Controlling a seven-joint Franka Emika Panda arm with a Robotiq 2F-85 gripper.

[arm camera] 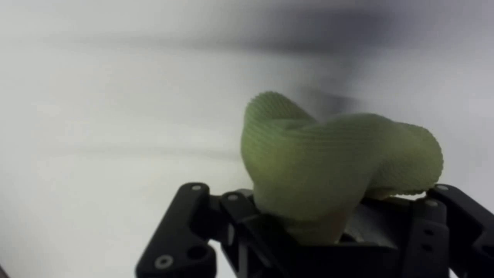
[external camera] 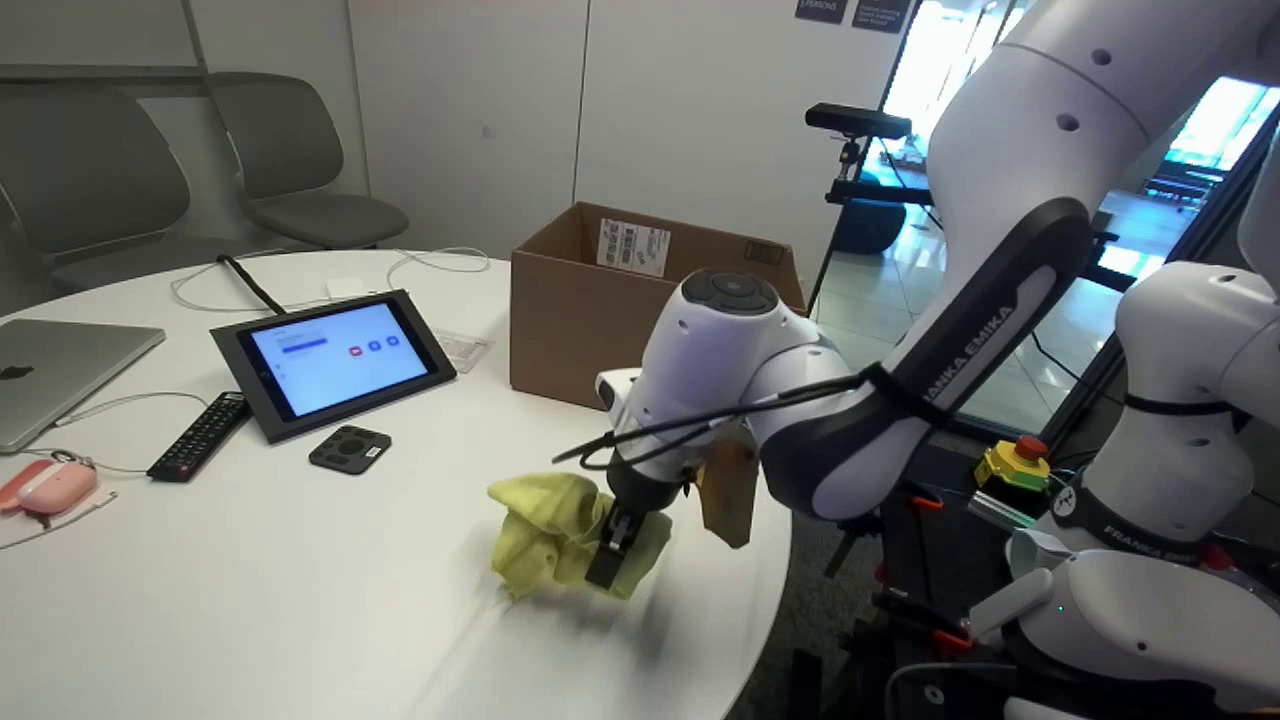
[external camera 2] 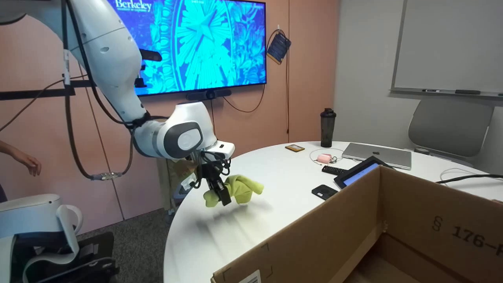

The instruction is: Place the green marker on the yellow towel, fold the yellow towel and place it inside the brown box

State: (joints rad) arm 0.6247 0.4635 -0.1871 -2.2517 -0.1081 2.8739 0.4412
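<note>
Exterior view: the gripper (external camera: pixel 606 566) at lower centre pinches the bunched yellow towel (external camera: pixel 545 530), best lifted higher than the brown box (external camera: pixel 590 325), upper centre, before crossing over.

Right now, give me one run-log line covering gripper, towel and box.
gripper: shut on towel; towel: bunched, not yet in box; box: open-topped; marker: not in sight
</note>
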